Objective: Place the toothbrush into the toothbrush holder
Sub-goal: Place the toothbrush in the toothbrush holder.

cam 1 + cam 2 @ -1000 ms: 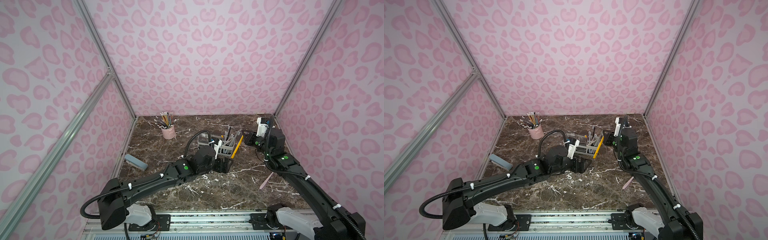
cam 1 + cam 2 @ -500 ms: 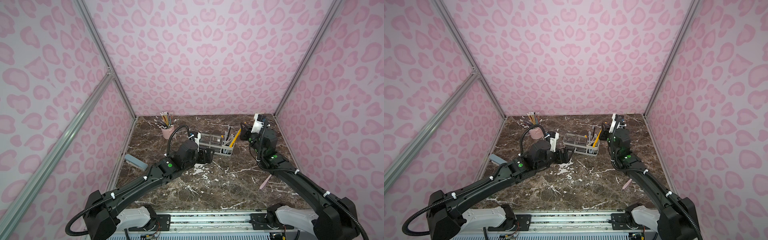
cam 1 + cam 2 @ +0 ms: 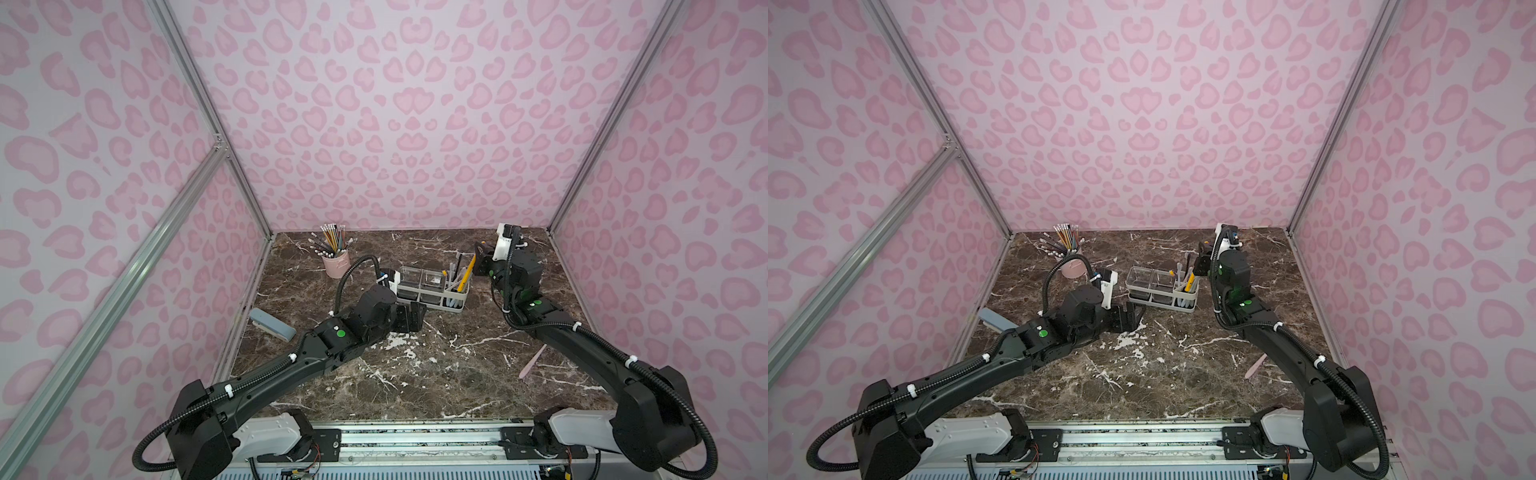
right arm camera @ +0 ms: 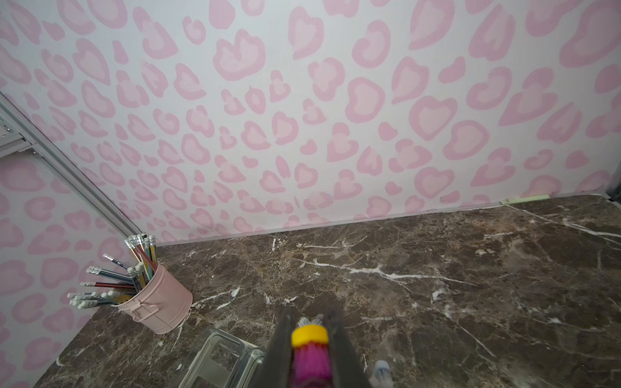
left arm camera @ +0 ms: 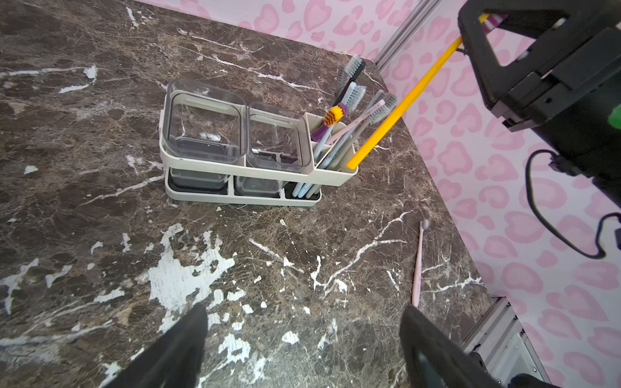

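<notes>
1. We can read no writing anywhere; the print on the pencils (image 4: 111,278) is too small to read.
2. 1 white rectangular plastic toothbrush holder (image 5: 255,174) stands toward the back of the brown marble-patterned table (image 3: 415,374), about midway between its left and right edges.
3. The holder carries 2 clear square lidded boxes (image 5: 205,124), side by side, lids on; through their walls we see only dark bases.
4. Its divided slotted compartment (image 5: 331,158), at the end nearer the right arm, holds at least 5 upright toothbrushes (image 5: 356,94): black, pale blue, purple with orange bristles, pink and grey.
5. 1 yellow toothbrush (image 5: 403,100) with a magenta bristle head slants down from the right gripper (image 4: 309,322), whose fingers are closed narrowly on the head end. Its lower tip meets the rim of that compartment at the holder's outer corner; we cannot tell whether it is inside.
6. The left gripper (image 5: 302,312) hangs spread wide and empty over bare table just in front of the holder.
7. 1 slim pink toothbrush (image 5: 417,265) lies flat near the table's right edge, well apart from the holder.
8. 1 round pink metal cup (image 3: 336,264) in the back left corner holds the pencils, packed too tightly to count.
9. 1 flat grey-blue oblong case (image 3: 272,326) lies at the left edge.
</notes>
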